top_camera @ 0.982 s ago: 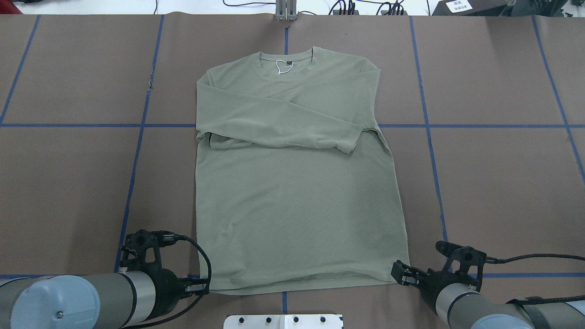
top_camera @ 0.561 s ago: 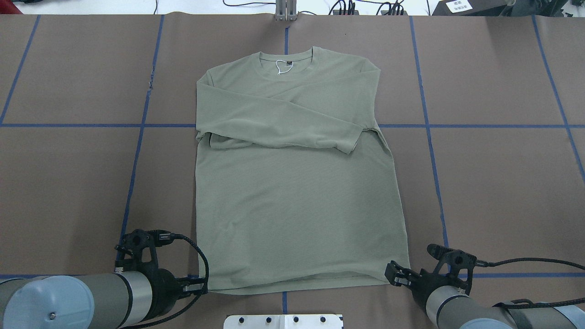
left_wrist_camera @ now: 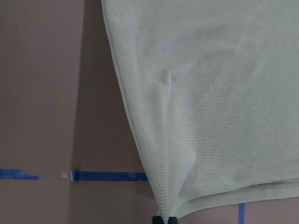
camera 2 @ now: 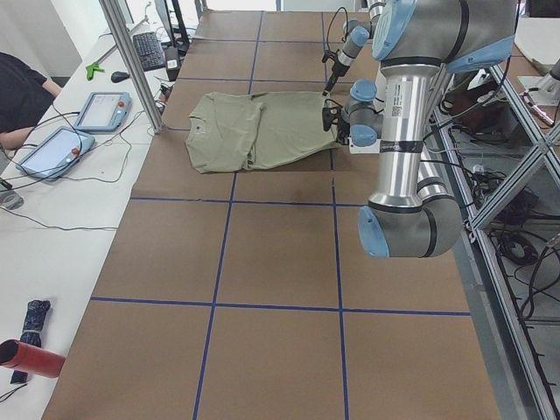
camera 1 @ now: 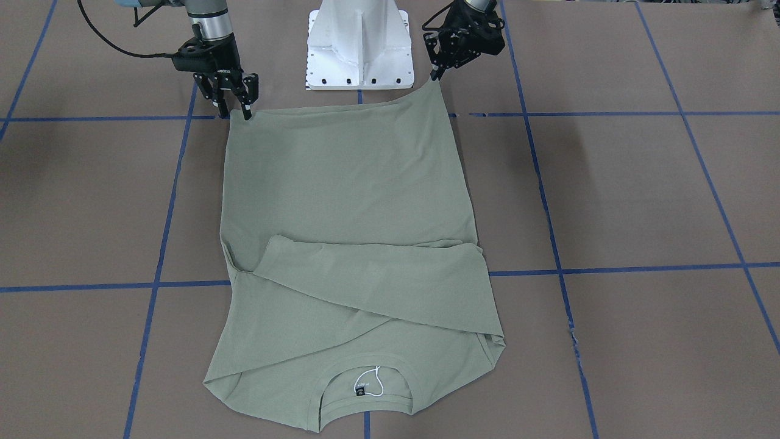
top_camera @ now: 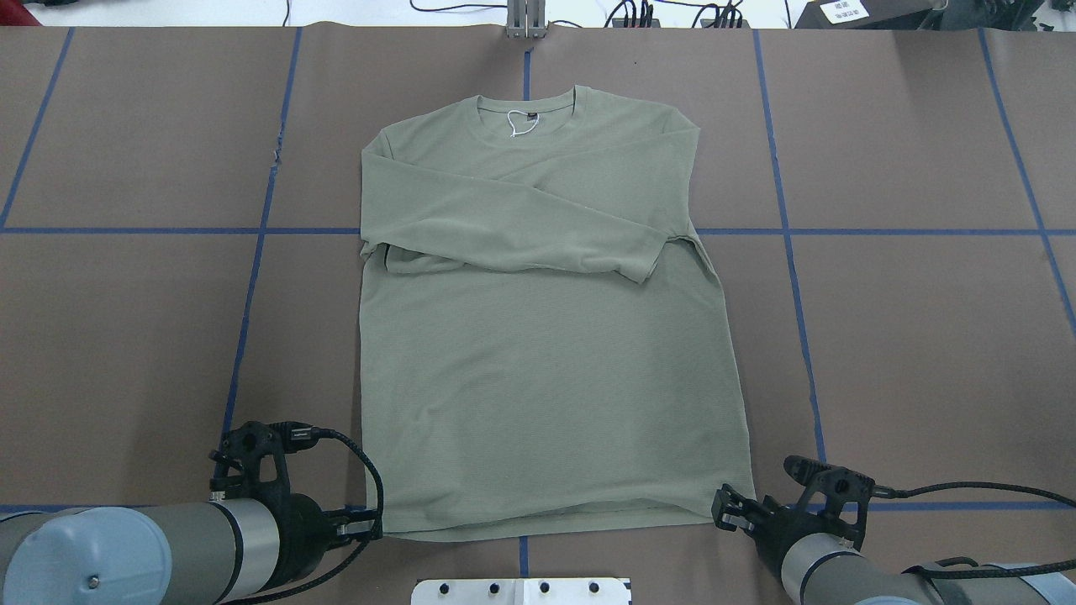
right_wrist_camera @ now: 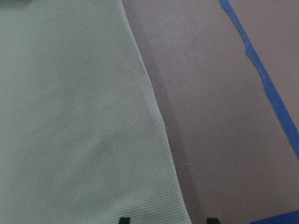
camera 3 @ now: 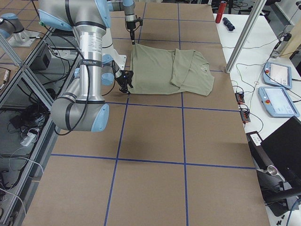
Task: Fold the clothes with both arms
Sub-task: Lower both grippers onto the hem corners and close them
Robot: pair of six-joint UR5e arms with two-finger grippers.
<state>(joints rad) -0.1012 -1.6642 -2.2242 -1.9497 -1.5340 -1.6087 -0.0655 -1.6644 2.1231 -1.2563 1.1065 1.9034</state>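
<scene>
Your right gripper (top_camera: 725, 511) has edged in to the shirt (top_camera: 538, 353), flat just beyond the base (top_camera: 521, 591), fingers (camera 1: 247, 97) apart astride a hem corner, left gripper (top_camera: 374, 528) pinching the other; grasping step, so close the right, then lift both corners together.

Seen from overhead, the left arm (top_camera: 126, 550) enters at 7 o'clock. Its forearm lies low and nearly level, and the wrist points toward 3 o'clock. We read the left end effector (top_camera: 372, 528) as closed: in its wrist view the two fingertips (left_wrist_camera: 159, 219) sit pressed together, pinching a corner of the shirt (top_camera: 546, 378). The right arm (top_camera: 841, 576) enters at 5 o'clock, its wrist pointing toward 10 o'clock. The right end effector (top_camera: 723, 511) aims downward, and we see its fingertips (right_wrist_camera: 124, 220) spread well apart.
</scene>
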